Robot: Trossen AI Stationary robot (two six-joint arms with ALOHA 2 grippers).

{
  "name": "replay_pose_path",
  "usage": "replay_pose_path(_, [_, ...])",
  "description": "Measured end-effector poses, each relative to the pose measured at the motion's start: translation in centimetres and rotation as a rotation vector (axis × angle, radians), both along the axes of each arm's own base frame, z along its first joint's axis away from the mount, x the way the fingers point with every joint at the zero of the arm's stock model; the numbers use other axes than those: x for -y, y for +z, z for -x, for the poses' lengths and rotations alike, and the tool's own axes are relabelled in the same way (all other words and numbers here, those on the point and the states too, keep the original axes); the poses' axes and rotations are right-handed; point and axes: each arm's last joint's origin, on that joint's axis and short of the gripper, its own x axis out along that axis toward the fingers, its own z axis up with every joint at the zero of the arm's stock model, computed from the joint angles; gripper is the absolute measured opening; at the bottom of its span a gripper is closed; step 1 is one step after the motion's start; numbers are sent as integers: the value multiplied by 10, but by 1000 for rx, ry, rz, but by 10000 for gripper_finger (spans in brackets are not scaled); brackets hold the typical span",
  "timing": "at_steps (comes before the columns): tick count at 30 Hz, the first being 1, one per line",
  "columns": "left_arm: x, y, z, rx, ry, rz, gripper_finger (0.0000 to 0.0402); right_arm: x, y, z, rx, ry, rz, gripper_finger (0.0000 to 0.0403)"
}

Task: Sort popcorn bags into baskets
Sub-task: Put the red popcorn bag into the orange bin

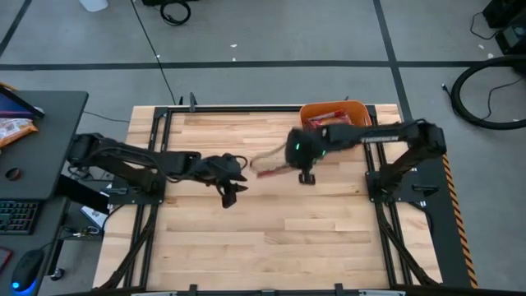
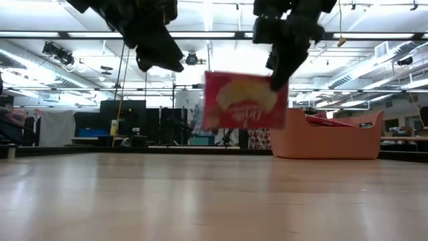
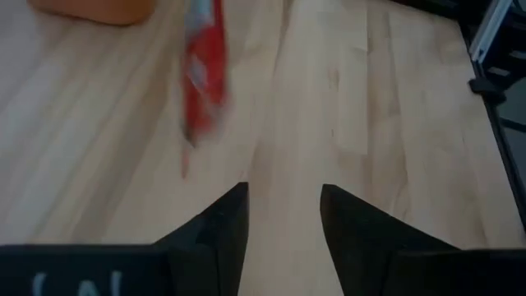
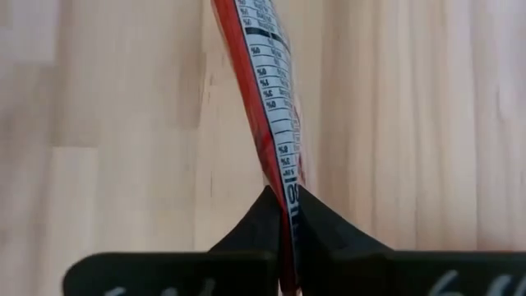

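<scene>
While my right gripper [image 4: 286, 205] hangs above the wooden table [image 1: 271, 238], its two dark fingers are pinched tight on the edge of one popcorn bag [image 2: 244, 100], which dangles clear of the boards. From the table-height camera the packet shows its red face and cream-yellow picture, with my fingers clamped at its upper corner and the rest hanging below and to one side of them. Past my own fingertips I see the packet edge-on, its printed panel of small figures running away from the grip.

Behind my right gripper, at the far edge of the table toward that arm's base, sits the orange basket [image 1: 333, 114], with more red packets [image 1: 329, 117] lying inside it. The held bag is near the basket but outside it.

Across from the bag, my left gripper [image 3: 283, 215] hovers over bare wood, holding nothing, with a narrow gap between its fingers. The bag hangs just ahead of it, apart from its fingertips.
</scene>
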Motion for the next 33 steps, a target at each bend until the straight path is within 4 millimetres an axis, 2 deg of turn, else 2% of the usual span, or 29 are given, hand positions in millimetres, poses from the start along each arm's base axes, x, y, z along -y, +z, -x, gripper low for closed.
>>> replay_pose_path(5, [-5, 10, 6, 37, 17, 5, 157, 31, 36, 29, -29, -113, -205, 29])
replay_pose_path(11, [-5, 10, 7, 28, 15, 2, 157, 56, 53, 62, -89, -324, -497, 19])
replay_pose_path(13, [-5, 8, 6, 17, 7, -10, 157, 61, 55, 72, -111, -388, -583, 22])
replay_pose_path(16, [-5, 8, 7, 12, 3, -16, 157, 63, 62, 88, -137, -468, -617, 25])
replay_pose_path(21, [-5, 9, 8, 18, 6, -11, 157, 59, 74, 119, -52, -550, -648, 20])
replay_pose_path(26, [-5, 9, 8, 15, 5, -13, 157, 63, 67, 145, 35, -700, -680, 21])
replay_pose_path(33, [-5, 9, 8, 15, 0, -20, 157, 62, 39, 179, 66, -1022, -821, 21])
